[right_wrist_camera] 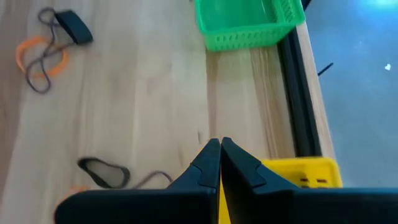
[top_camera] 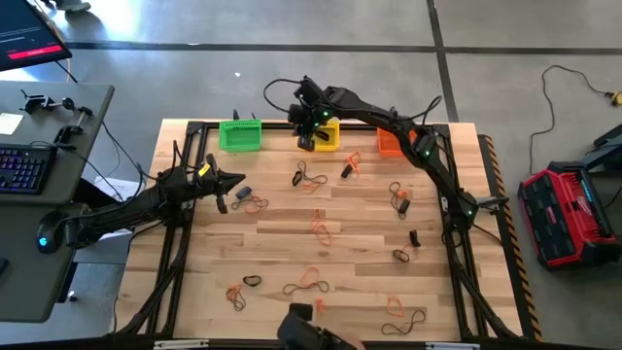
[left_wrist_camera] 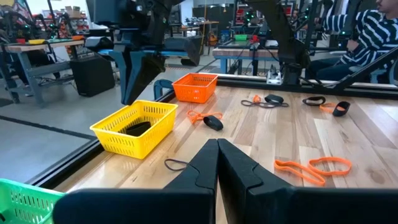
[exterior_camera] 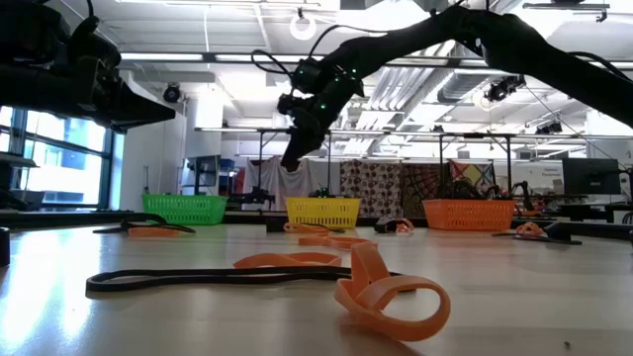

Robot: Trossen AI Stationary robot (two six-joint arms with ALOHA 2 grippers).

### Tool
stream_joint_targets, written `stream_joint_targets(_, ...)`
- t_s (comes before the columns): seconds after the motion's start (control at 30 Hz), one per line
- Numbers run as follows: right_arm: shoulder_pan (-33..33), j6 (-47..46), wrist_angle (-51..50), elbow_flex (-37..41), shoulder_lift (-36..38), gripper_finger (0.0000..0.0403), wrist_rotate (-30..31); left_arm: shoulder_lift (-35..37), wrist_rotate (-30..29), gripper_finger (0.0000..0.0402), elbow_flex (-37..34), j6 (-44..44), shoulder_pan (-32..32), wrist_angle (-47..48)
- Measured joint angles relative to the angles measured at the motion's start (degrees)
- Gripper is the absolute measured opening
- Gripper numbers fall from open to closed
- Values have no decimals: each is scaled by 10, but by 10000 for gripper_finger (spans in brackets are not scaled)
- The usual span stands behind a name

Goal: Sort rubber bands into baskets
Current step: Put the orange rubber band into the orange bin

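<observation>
R gripper (top_camera: 307,142) hangs above the yellow basket (top_camera: 327,136) at the far edge, mid-row between the green basket (top_camera: 240,135) and orange basket (top_camera: 390,144). Its fingers meet tip to tip in the wrist view w/ nothing visible between them, so it looks closed & empty. A dark band (left_wrist_camera: 138,128) lies inside the yellow basket, so a drop there looks done.

L gripper (top_camera: 224,192) is over the left part of the table, fingers pressed together, holding nothing visible, near an orange band (top_camera: 255,203) w/ a small dark piece (top_camera: 242,192) beside it.

Many rubber bands lie loose across the wooden table (top_camera: 369,243), orange & dark, several tangled in pairs.

Probably the next pick. Advice: choose a lone loop, not a tangle; open wide, come straight down, pinch one strand flat vs the wood, lift slowly & check nothing trails. Clear the basket rim before swinging away.
</observation>
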State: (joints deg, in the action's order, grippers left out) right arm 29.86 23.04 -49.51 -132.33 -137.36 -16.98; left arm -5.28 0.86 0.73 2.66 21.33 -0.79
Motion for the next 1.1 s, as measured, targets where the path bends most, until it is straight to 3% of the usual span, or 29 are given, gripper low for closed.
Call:
stream_joint_targets(0.6,-71,-167,32,0,1,0,130,0,0,0,0,10,0,0)
stream_joint_targets(0.83,-108,-198,64,0,2,0,181,0,0,0,0,11,0,0)
stream_joint_targets(1.1,-136,-217,82,0,2,0,198,0,0,0,0,15,0,0)
